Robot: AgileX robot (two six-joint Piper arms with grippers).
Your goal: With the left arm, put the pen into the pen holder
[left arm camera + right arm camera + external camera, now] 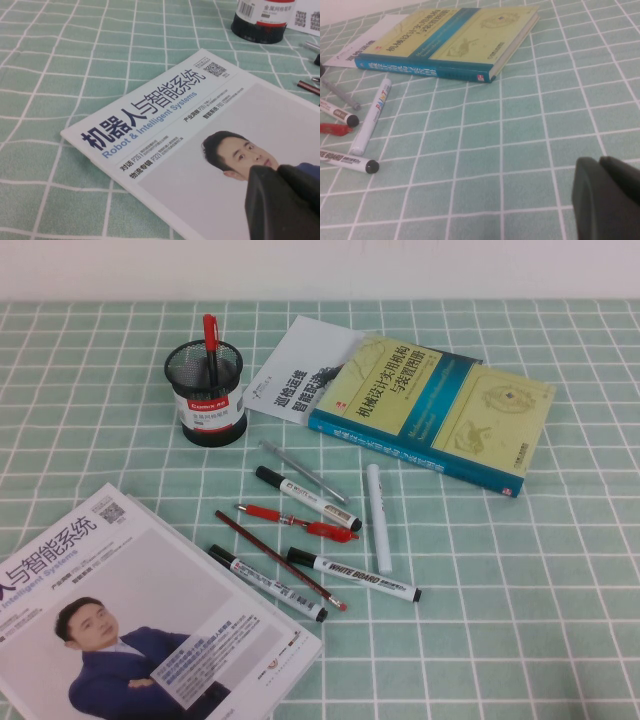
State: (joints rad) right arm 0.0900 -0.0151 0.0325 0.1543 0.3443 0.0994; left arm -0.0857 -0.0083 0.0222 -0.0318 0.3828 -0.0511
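Left gripper: we see the left gripper point(278, 171) low over the magazine point(165, 150), its fingers pressed together and holding nothing.
Right gripper: the right gripper point(599, 163) hangs over bare green checked cloth point(530, 125), well apart from the book point(455, 40), its fingers closed against each other and empty.
Pen: we find the pen point(268, 583) lying flat on the cloth, just beside the magazine's edge, black cap toward the magazine, with a brown pencil point(280, 560) alongside it.
Neighbours: the WHITE BOARD marker point(355, 575) and a red pen point(297, 522) lie near.
Pen holder: the pen holder point(205, 395) stands upright beyond the pens, left of the book, with one red pen upright inside.
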